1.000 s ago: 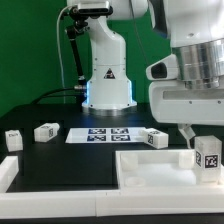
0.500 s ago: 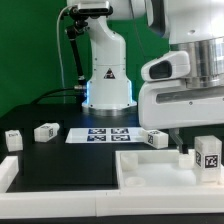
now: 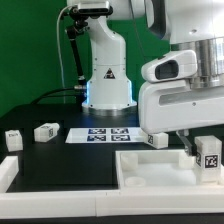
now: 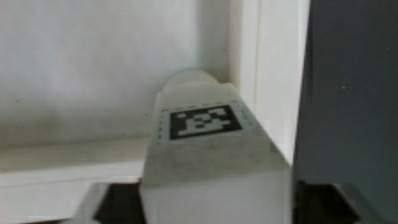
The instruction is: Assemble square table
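Note:
My gripper [image 3: 203, 148] is at the exterior view's right, closing on a short white tagged leg [image 3: 208, 157]. The leg stands upright in the near right corner of the large white square panel [image 3: 150, 165]. In the wrist view the leg [image 4: 208, 140] fills the middle between the two dark fingers of my gripper [image 4: 210, 205], with the white panel [image 4: 80, 90] beyond it. Three more tagged legs lie on the black table: two at the left [image 3: 12, 139] [image 3: 46, 130] and one at the centre right [image 3: 152, 139].
The marker board [image 3: 105, 135] lies flat in front of the robot base [image 3: 107, 80]. A plain white bar [image 3: 8, 174] lies at the front left. The arm's bulky white wrist [image 3: 180, 95] hangs over the right side of the scene.
The arm's wrist has shifted a little toward the exterior view's left. The standing leg stays at about the same spot on the panel. The other legs have not moved.

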`<action>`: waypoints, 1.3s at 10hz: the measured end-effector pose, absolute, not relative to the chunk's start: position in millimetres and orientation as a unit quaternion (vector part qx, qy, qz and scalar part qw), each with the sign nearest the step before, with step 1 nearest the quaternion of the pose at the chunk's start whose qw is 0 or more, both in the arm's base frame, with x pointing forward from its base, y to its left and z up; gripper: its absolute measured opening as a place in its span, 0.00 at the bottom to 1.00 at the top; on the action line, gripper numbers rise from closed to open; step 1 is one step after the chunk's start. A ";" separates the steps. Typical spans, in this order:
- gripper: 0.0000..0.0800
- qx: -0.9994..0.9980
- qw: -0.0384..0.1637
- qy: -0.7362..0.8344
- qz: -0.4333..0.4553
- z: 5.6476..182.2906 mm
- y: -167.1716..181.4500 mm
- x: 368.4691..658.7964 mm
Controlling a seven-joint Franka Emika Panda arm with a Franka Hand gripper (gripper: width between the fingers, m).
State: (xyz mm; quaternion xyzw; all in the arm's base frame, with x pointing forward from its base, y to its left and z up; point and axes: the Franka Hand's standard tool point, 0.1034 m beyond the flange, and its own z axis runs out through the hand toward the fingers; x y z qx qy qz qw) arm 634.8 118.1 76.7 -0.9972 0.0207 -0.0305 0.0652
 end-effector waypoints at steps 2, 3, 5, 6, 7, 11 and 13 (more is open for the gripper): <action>0.37 -0.991 0.068 0.109 -0.024 75.4 114.2 634.6; 0.37 -0.986 0.068 0.151 -0.021 75.0 113.8 634.4; 0.37 -0.960 0.067 0.270 -0.014 74.5 111.9 634.3; 0.37 -0.937 0.072 0.343 -0.006 74.2 110.0 634.2; 0.37 -0.902 0.079 0.425 0.005 73.8 108.8 633.6; 0.37 -0.720 0.111 0.682 0.061 72.6 117.2 629.8; 0.46 -0.719 0.110 0.683 0.062 72.1 117.0 629.5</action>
